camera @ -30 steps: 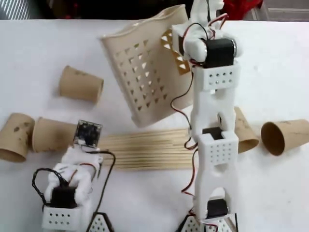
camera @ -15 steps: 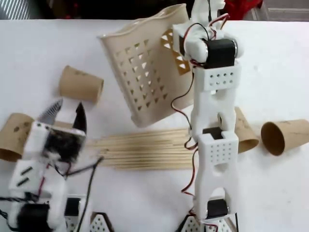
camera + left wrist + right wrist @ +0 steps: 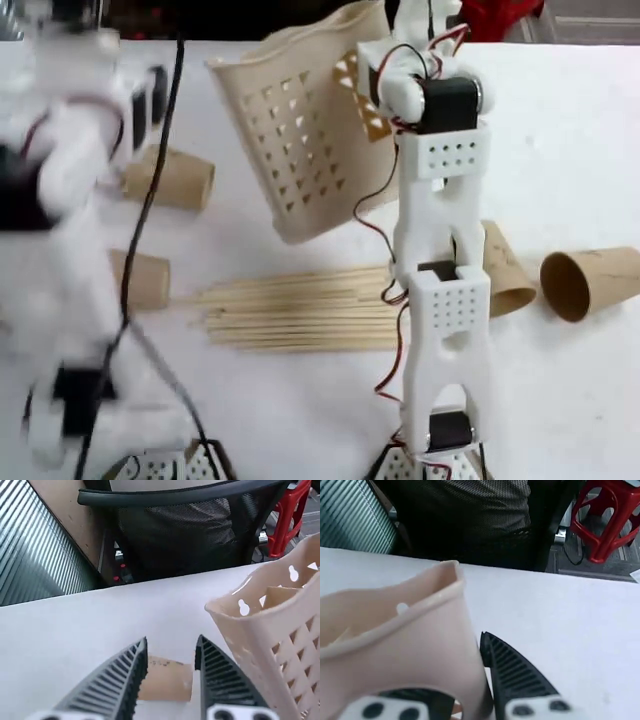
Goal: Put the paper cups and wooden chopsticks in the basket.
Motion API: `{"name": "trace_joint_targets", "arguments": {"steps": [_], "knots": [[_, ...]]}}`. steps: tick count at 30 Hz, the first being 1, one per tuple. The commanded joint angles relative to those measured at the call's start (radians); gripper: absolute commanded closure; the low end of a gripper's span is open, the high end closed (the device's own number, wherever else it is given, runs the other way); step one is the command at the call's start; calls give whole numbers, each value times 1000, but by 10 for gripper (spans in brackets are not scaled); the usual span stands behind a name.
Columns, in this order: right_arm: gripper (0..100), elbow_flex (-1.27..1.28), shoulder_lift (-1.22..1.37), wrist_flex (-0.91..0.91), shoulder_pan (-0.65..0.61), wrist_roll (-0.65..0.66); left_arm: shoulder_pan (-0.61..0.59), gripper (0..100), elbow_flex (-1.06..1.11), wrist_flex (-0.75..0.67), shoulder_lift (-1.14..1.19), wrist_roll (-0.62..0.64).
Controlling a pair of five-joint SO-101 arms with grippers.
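Observation:
The beige perforated basket (image 3: 300, 140) stands tilted at the back of the table, its rim (image 3: 395, 620) pinched in my right gripper (image 3: 366, 78), which is shut on it. A bundle of wooden chopsticks (image 3: 300, 312) lies on the table in front of the basket. Paper cups lie on their sides: one (image 3: 170, 178) left of the basket, one (image 3: 142, 280) partly behind the left arm, one (image 3: 505, 268) behind the right arm, and one (image 3: 590, 282) at the right. My left gripper (image 3: 172, 641) is open, raised above the table, with a cup (image 3: 167, 682) seen between its fingers farther off.
The left arm (image 3: 70, 230) rises over the table's left side and hides part of it. An office chair (image 3: 190, 525) and a red stool (image 3: 607, 525) stand beyond the far edge. Bare table lies right of the basket.
The left arm has lifted from the front left and swung up and toward the back, opening its gripper. It now hides the leftmost cup. The basket and right arm have barely shifted.

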Motion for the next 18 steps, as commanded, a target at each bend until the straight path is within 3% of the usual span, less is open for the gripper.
{"name": "trace_joint_targets", "arguments": {"steps": [1, 9, 14, 18], "knots": [[983, -38, -62, -71, -7, -11, 1, 827, -706, 98, 334, 20], [984, 17, -234, 163, -61, 169, 41, 826, -450, -3, 199, 21], [984, 411, -423, 162, -33, 169, 111, 819, -256, 8, 84, 15], [983, 709, -638, 119, -39, 169, 159, 745, -161, 92, -12, 15]]}}
